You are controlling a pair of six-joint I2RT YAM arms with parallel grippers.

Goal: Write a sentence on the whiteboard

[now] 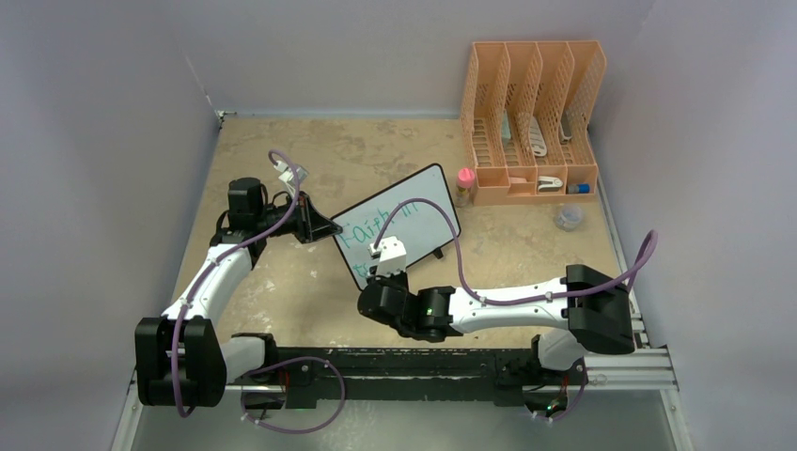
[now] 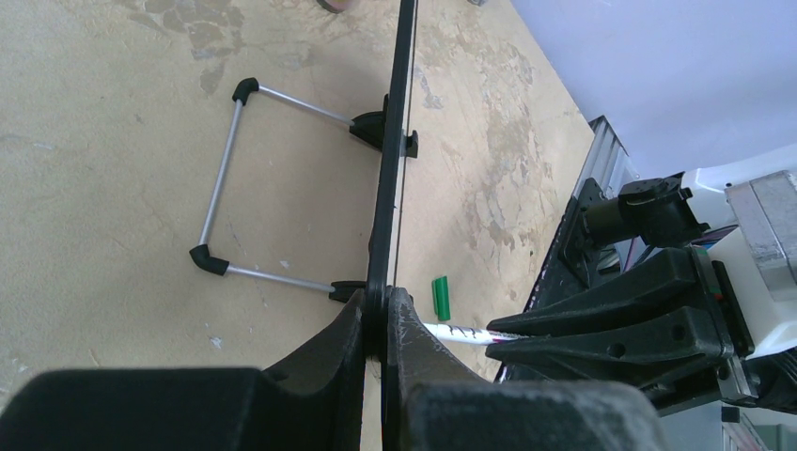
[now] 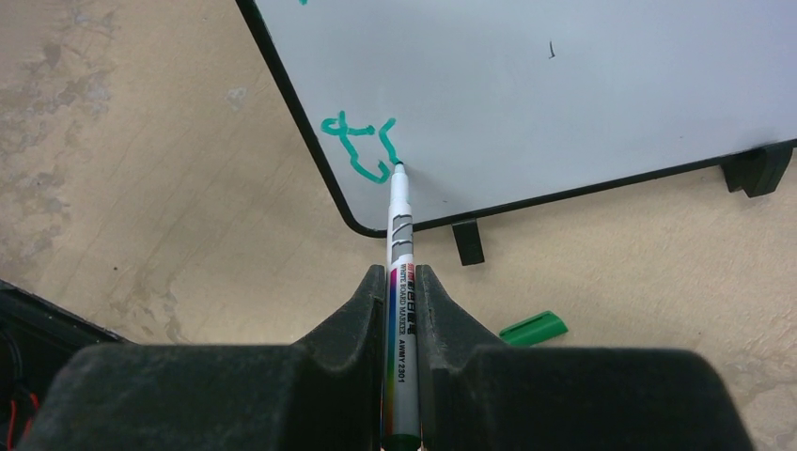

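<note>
Standing propped mid-tabletop (image 1: 301,296), the whiteboard (image 1: 423,188) is pinched at its 9 o'clock edge by the left jaws, closed tight on the frame. The right jaws clamp a whiteboard marker (image 3: 399,246) whose tip touches the board near its 7 o'clock corner, beside green lettering (image 1: 376,225). A green cap (image 3: 533,328) lies on the tabletop nearby.
</note>
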